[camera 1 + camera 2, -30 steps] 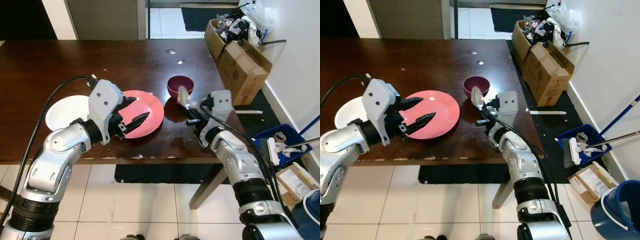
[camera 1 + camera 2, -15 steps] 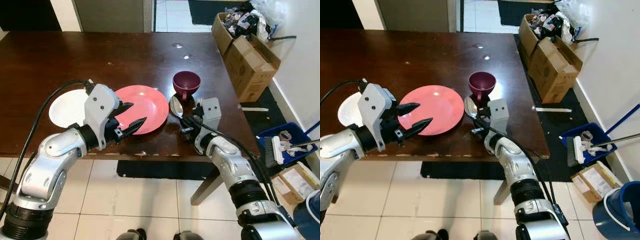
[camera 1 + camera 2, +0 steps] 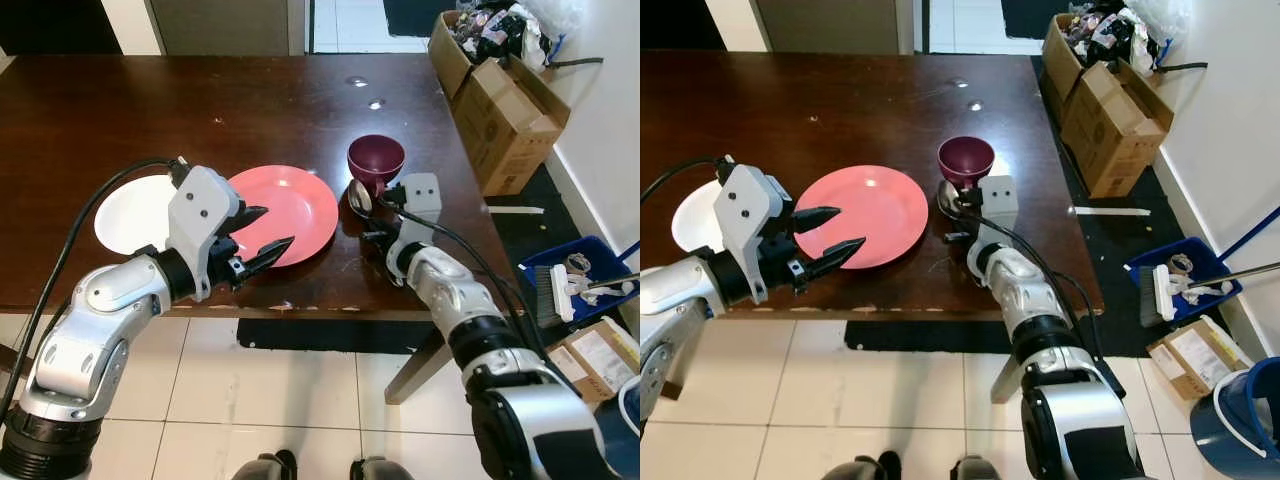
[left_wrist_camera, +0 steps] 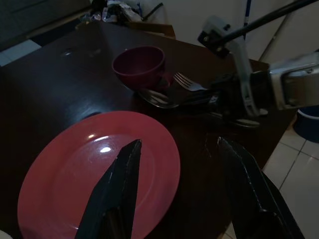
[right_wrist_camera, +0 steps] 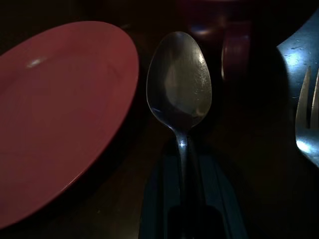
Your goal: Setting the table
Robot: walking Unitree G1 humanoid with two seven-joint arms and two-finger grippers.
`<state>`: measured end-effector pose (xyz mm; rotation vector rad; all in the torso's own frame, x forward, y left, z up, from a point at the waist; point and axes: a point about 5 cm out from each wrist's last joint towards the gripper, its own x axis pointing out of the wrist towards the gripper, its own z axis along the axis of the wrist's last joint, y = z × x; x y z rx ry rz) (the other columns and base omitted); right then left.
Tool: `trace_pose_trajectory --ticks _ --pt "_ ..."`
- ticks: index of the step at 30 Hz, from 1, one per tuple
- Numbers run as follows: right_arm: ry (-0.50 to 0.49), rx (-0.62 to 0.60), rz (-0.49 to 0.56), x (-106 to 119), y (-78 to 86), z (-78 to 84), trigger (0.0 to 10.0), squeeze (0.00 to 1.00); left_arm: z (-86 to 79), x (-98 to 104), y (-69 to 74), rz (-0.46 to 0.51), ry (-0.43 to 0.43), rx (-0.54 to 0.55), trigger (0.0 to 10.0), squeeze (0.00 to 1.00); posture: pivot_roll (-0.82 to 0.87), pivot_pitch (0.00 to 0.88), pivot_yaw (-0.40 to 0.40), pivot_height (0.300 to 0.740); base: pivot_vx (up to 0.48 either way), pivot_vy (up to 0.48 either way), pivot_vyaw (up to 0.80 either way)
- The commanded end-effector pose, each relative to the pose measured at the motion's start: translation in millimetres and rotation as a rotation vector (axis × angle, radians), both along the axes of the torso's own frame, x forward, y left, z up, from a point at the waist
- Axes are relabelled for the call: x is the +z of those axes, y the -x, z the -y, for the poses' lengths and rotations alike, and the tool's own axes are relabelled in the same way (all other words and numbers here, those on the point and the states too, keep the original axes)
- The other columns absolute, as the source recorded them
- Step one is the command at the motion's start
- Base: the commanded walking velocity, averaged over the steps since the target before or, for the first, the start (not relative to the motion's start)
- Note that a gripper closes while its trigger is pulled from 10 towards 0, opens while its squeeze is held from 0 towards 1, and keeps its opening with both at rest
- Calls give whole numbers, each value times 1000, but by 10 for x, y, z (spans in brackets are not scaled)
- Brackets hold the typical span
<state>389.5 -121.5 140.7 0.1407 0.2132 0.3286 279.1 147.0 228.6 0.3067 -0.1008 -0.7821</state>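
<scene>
1. Handling the spoon [image 5: 179,89] looks easy on weight: I judge it light, stiff metal, polished and so slippery. The thin handle is the place to grip, and a pinch there could let it twist.
2. I have the right gripper [image 3: 385,205] pinched on that handle, its fingers pressed together around it. The bowl of the spoon points toward the cup [image 3: 376,160], low over the table [image 3: 150,110] at centre right of the left eye frame, between the red plate [image 3: 290,205] and a fork [image 4: 187,82].
3. Whether the spoon already touches the wood I cannot tell.
4. I have the left gripper [image 3: 262,232] spread wide and holding nothing, hovering at the near edge of the red plate, lower centre of the frame.
5. I judge the plate and the white plate [image 3: 135,210] at far left to be rigid but breakable.
</scene>
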Motion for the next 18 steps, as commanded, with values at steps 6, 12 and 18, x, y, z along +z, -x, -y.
trace_pose_trajectory --ticks 6,12,18 --pt "6 -4 -11 -44 -5 -12 10000 180 1 -9 33 -10 -4 -6 10000 0 7 121 72 740 0 0 0" --pt "-3 7 2 -32 -8 13 10000 1000 34 -16 22 -14 0 -13 10000 0 -7 115 69 740 0 0 0" --pt "-30 81 95 129 3 -7 10000 310 65 -38 10 -15 7 -17 10000 0 -26 101 61 740 0 0 0"
